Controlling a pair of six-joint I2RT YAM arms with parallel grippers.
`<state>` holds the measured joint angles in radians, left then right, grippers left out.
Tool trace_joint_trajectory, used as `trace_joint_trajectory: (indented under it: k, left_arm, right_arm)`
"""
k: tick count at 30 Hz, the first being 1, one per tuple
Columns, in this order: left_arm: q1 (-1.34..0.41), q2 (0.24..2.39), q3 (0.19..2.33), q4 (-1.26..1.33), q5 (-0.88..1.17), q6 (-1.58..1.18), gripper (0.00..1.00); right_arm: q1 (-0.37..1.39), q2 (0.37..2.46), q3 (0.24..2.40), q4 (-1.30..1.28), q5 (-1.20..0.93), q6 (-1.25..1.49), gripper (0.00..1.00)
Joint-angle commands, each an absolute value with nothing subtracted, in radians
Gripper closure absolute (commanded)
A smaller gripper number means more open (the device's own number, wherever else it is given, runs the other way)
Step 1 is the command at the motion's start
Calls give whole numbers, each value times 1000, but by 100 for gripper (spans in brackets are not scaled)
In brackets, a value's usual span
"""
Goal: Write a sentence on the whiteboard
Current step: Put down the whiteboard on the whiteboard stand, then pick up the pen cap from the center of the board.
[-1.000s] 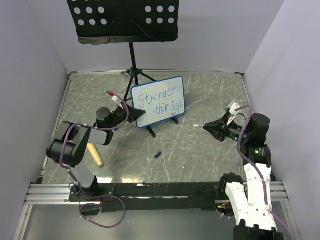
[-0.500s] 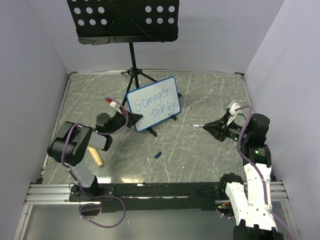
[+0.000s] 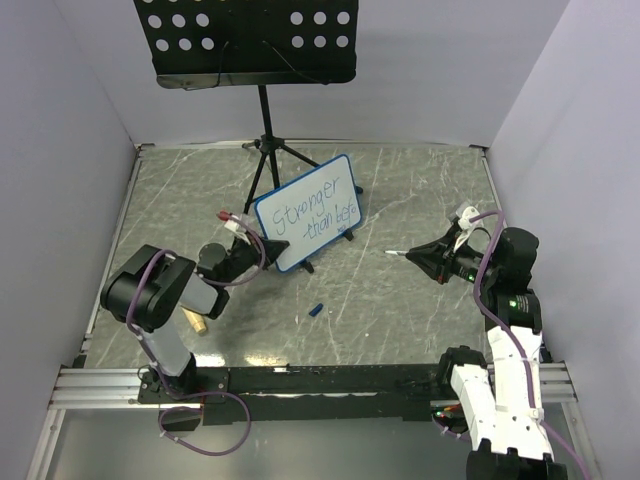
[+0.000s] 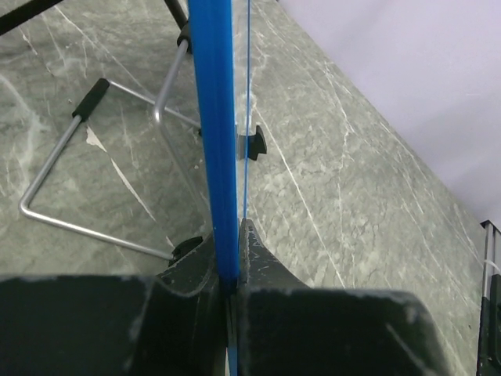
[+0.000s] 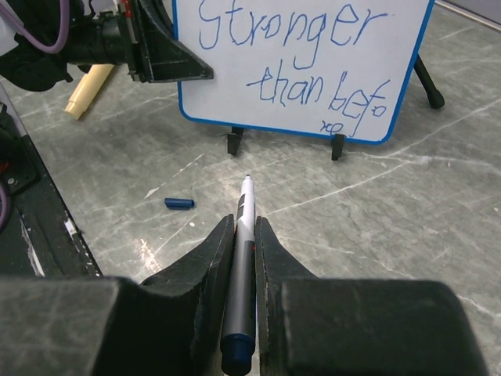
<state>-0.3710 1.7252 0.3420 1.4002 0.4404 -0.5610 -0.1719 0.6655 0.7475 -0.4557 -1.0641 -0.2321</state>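
The thin blue handwritten lettering (image 5: 293, 48) reads "Stronger" on its upper line and "than befo" on the lower, both slanting upward to the right, with a tiny unreadable scribble under the last letters. It sits on the small white whiteboard with the blue rounded-corner frame (image 3: 307, 212), which stands near the middle of the grey marbled bench (image 3: 420, 190), in front of the tripod of the black perforated music stand (image 3: 245, 40). The right wrist view and the top view both make the words legible and show the board's small black feet; the left wrist view sees the board edge-on as a blue strip, with a bent grey wire prop (image 4: 94, 168) behind it. The left fingers (image 4: 250, 244) are pressed together on that blue frame edge. The right fingers (image 5: 263, 239) pinch a slim silver marker with a dark blue end (image 5: 246, 196), its tip aimed at the board but well apart from it. A small blue cap (image 5: 178, 203) and a pale wooden stick (image 3: 192, 318) lie on the bench.
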Motion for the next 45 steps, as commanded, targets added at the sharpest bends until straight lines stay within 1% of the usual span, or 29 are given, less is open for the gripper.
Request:
trace_joint_trajectory:
  k: [1,3,7,9,10,11,12,15,17,20,21,23,24,25,27,28,30,31,32,33,35,36,37,38,39,40,42,43,45]
  left_arm:
    - [-390,1778,292,1861,430,-500,91]
    - [-400,1782,285,1861,420,-499,88]
    - [-402,1782,273,1861,407,-517,77]
    - [-402,1784,265,1861,399,-515,73]
    - [-402,1786,261,1862,397,-518,66]
    - [-402,1787,258,1862,396,-520,63]
    - [-402,1786,255,1861,390,-520,56]
    - [-402,1766,249,1861,365,-528,43]
    - [-402,1744,248,1856,359,-528,41]
    - [-402,1708,253,1813,348,-526,28]
    - [-402,1695,249,1806,345,-528,20]
    - [-402,1662,236,1798,342,-526,12]
    - [-402,1646,220,1793,344,-526,3]
    - [-402,1611,212,1773,344,-525,1]
    - [-402,1565,192,1721,348,-522,1]
    - [-402,1510,187,1685,350,-520,3]
    - [-402,1442,170,1533,336,-528,3]
    - [-402,1371,164,1476,321,-540,3]
    - [-402,1329,157,1328,286,-551,3]
    - [-402,1283,140,1262,266,-560,3]
    - [-413,1117,120,1104,218,-609,3]
    - [-420,1053,108,936,166,-618,3]
    - [-435,911,101,845,137,-647,3]
    - [-445,835,101,756,103,-661,3]
    - [-452,762,100,588,48,-678,3]
    - [-466,630,103,510,10,-690,3]
    - [-466,527,103,363,2,-715,3]
    - [-465,461,104,262,-50,-724,3]
    - [-463,424,103,195,-67,-744,3]
  right_arm:
    - [-176,666,750,-410,-1088,-225,100]
    - [-178,663,750,-410,-1088,-225,100]
    - [-176,663,752,-407,-1088,-222,100]
    - [-176,660,753,-408,-1089,-221,100]
    - [-176,660,753,-410,-1089,-221,100]
    - [-176,657,753,-410,-1089,-221,100]
    - [-175,657,753,-410,-1089,-222,100]
    - [-175,655,753,-413,-1091,-224,100]
    - [-175,653,753,-414,-1091,-224,100]
    - [-173,652,755,-413,-1092,-222,100]
    - [-173,650,756,-413,-1094,-221,100]
    - [-173,650,756,-413,-1094,-221,100]
    - [-173,650,755,-411,-1095,-221,100]
    - [-173,650,755,-411,-1097,-221,100]
    - [-173,653,755,-407,-1098,-219,100]
    - [-172,653,755,-403,-1100,-216,100]
    - [-172,652,756,-402,-1100,-216,100]
    - [-172,652,758,-403,-1101,-215,100]
    - [-172,650,758,-402,-1101,-216,100]
    - [-172,649,758,-402,-1101,-216,100]
    - [-170,649,758,-407,-1104,-219,100]
    - [-170,647,756,-407,-1106,-221,100]
    - [-172,647,755,-405,-1106,-221,100]
    - [-172,649,753,-400,-1108,-218,100]
    - [-170,647,750,-396,-1106,-218,100]
    - [-170,649,749,-391,-1109,-210,100]
    - [-170,650,746,-376,-1115,-203,100]
    - [-169,653,746,-370,-1118,-196,100]
    - [-166,653,746,-362,-1121,-192,100]
